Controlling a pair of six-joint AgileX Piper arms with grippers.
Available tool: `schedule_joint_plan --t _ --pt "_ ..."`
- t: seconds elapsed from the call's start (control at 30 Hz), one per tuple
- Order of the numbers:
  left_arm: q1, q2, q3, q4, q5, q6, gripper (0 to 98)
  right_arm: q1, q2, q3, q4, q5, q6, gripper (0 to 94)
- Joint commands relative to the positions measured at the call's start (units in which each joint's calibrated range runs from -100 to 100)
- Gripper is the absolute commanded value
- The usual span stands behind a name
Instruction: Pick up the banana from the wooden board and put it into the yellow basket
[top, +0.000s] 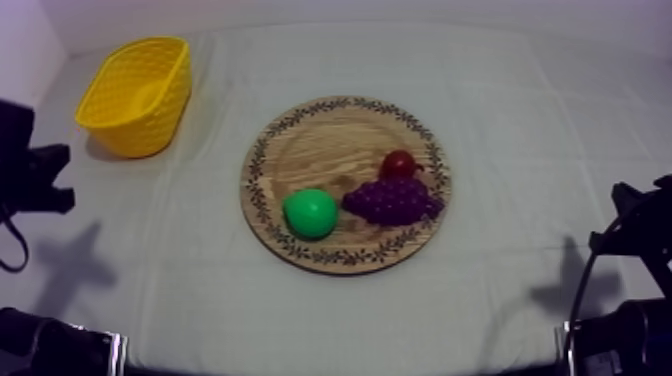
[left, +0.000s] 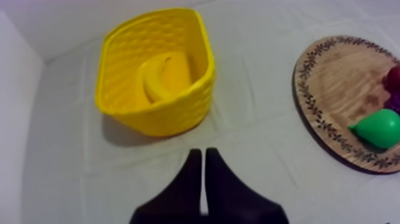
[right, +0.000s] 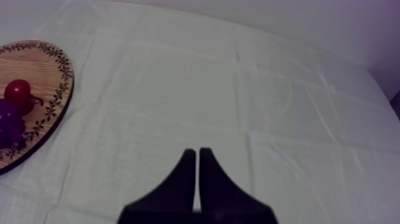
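From above, the yellow basket (top: 150, 125) stands at the far left of the cloth (top: 520, 110), well apart from the wooden board (top: 320, 140) in the middle. On the board lie a pear (top: 310, 213), a bunch of grapes (top: 392, 200) and, touching the grapes, a small red fruit (top: 399, 163). My left arm (top: 28, 172) and right arm (top: 640, 232) sit at the table's sides, clear of everything.

From my left wrist, the banana (left: 159, 77) lies curled inside the basket, resting on its floor against the far wall. I judge the placing done. My left claw (left: 203, 179) is pressed together into a narrow wedge, pinching nothing, over bare cloth just short of the basket. The board with its pear is off to one side, and nothing stands between.

From my right wrist, my right claw (right: 197, 177) is likewise pressed together and empty, over open cloth. The board's rim, the grapes and the red fruit lie well away.
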Motion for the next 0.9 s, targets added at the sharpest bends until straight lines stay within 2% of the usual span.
schedule_joint_plan --t 0.0,0.13,0.23,0.33,0.47,0.6,0.67,0.77,0.87 --pt "-0.27 -10.66 4.33 -1.43 -0.03 0.54 0.2 0.01 -0.02 -0.03 0.01 -0.03 0.01 0.3" --pt "-0.52 -17.62 8.46 -5.03 0.17 4.21 0.2 0.01 -0.02 -0.03 0.01 -0.03 0.00 0.3" --pt "-0.48 -22.39 12.12 -7.88 0.14 8.27 0.2 0.01 -0.02 -0.03 0.01 -0.03 0.00 0.3" --pt "-0.14 -25.79 15.94 -9.78 0.13 11.61 0.2 0.01 -0.02 -0.03 0.01 -0.03 0.00 0.3" --pt "0.45 -29.18 20.29 -10.85 0.33 14.16 0.2 0.01 -0.02 -0.03 0.01 -0.03 0.01 0.3" --pt "1.21 -31.62 21.38 -11.10 1.08 15.40 0.2 0.05 -0.02 -0.03 0.01 -0.03 0.01 0.3" --pt "1.54 -32.10 21.71 -11.20 0.80 17.30 0.2 0.05 -0.02 -0.03 0.01 -0.03 0.00 0.3" --pt "1.85 -32.40 23.26 -11.65 -3.43 21.30 0.2 0.05 -0.02 -0.03 0.01 -0.03 0.02 0.3" --pt "2.70 -32.62 24.53 -12.02 -7.86 23.36 0.2 0.07 -0.02 -0.03 0.01 -0.03 0.02 0.3"
